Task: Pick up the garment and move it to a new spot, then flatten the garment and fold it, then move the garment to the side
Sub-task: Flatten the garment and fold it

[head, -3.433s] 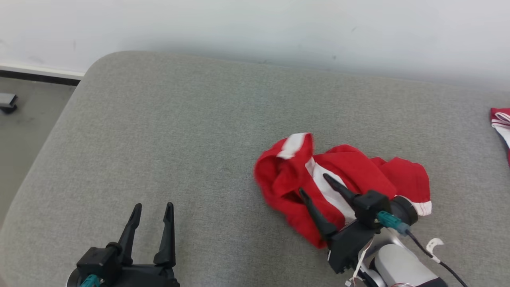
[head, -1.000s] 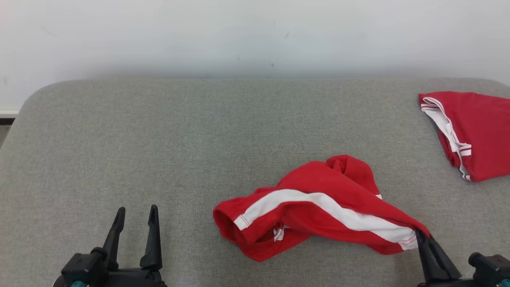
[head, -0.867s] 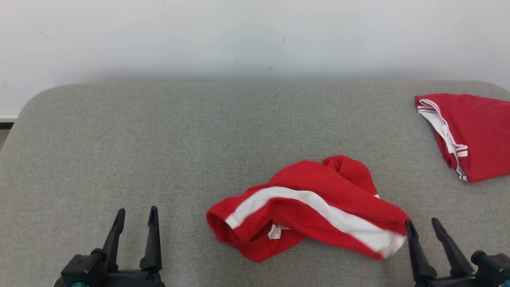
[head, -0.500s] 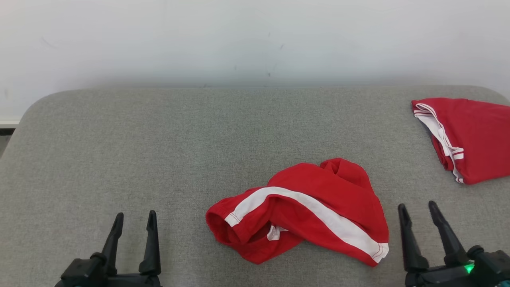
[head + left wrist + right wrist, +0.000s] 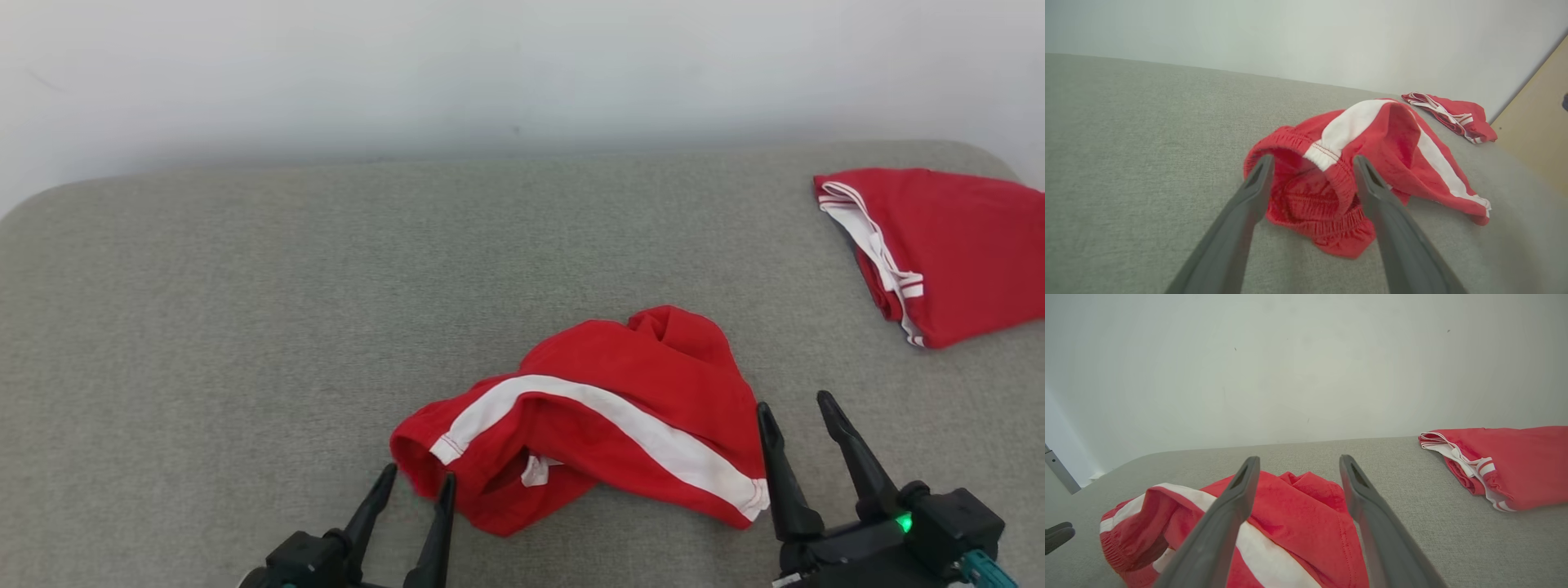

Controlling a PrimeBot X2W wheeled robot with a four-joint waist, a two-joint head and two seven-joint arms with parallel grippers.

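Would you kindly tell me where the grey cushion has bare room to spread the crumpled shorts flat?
The widest bare patch is the left half of the cushion, between the back wall and the crumpled shorts. A narrower strip lies between the shorts and the folded red garment. The near middle is crowded: the left hand and right hand flank the shorts.

No words, numbers, brand marks or signs can be read anywhere here. The small white patch in a fold of the red garment (image 5: 653,367), the crumpled one with the white stripe, is too small to make out any print on it. The folded red garment (image 5: 963,245) lying well apart to the right has white trim along its edge, and no lettering can be made out on it.
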